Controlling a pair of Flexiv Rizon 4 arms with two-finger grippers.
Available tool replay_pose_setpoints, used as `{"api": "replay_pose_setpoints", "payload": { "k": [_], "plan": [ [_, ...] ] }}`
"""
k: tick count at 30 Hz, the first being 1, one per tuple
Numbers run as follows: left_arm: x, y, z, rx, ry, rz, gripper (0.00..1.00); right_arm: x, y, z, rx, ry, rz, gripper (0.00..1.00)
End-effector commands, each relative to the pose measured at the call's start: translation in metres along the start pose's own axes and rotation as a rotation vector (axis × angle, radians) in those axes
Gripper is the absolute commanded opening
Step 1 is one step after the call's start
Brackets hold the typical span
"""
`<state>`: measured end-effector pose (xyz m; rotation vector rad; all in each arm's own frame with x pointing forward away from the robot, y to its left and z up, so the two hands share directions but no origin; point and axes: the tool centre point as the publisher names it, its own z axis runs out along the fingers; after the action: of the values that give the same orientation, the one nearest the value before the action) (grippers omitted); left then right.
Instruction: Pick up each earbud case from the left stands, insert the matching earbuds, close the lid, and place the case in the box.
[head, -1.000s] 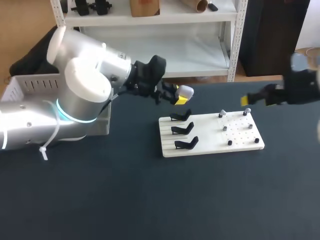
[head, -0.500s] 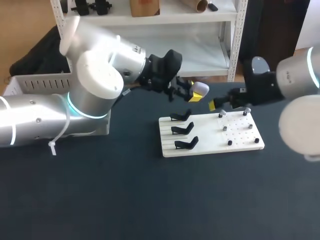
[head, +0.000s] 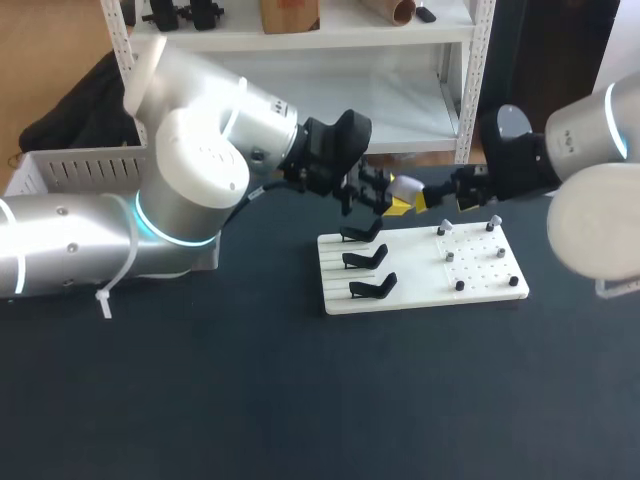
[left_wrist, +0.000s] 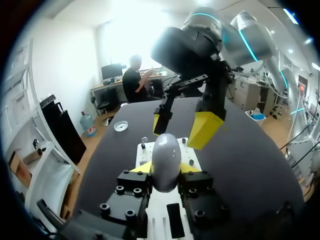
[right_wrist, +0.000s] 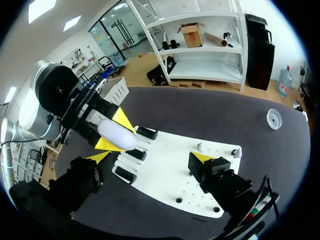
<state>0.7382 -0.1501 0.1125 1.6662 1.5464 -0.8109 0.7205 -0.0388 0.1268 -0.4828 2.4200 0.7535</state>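
My left gripper (head: 398, 198) is shut on a white earbud case (head: 405, 186) and holds it in the air above the far edge of the white board (head: 420, 290). In the left wrist view the case (left_wrist: 165, 159) stands upright between my yellow tips. My right gripper (head: 438, 203) is open just to the right of the case, and its yellow fingers (left_wrist: 205, 131) stop short of the case. From the right wrist the case (right_wrist: 116, 135) lies ahead of my right gripper (right_wrist: 150, 157), off to one side. Three black stands (head: 365, 258) on the board carry nothing. Small earbuds (head: 445, 229) sit on pegs on its right half.
A pale slatted box (head: 70, 166) stands at the table's far left, partly behind my left arm. The white board (right_wrist: 170, 175) lies under both grippers. Dark tabletop (head: 300, 400) stretches in front of the board.
My left gripper has carried the case to the right, over the board's far edge. My right arm has swung in from the right until its open gripper is beside the case.
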Motion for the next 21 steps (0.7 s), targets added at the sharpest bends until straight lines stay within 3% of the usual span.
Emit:
{"api": "replay_pose_setpoints", "payload": {
  "k": [1,16,21],
  "plan": [
    [0.002,-0.004,-0.001,-0.006,0.001,-0.002,0.0,-0.003,-0.003,0.001,-0.019,0.003,-0.001,1.0],
    [0.004,-0.01,-0.001,0.022,-0.013,0.0,0.0,-0.012,-0.009,-0.01,0.017,-0.033,-0.002,1.0],
    [0.002,-0.007,-0.01,0.016,-0.104,-0.033,0.0,-0.012,-0.017,-0.025,0.095,-0.021,-0.034,1.0]
  ]
}}
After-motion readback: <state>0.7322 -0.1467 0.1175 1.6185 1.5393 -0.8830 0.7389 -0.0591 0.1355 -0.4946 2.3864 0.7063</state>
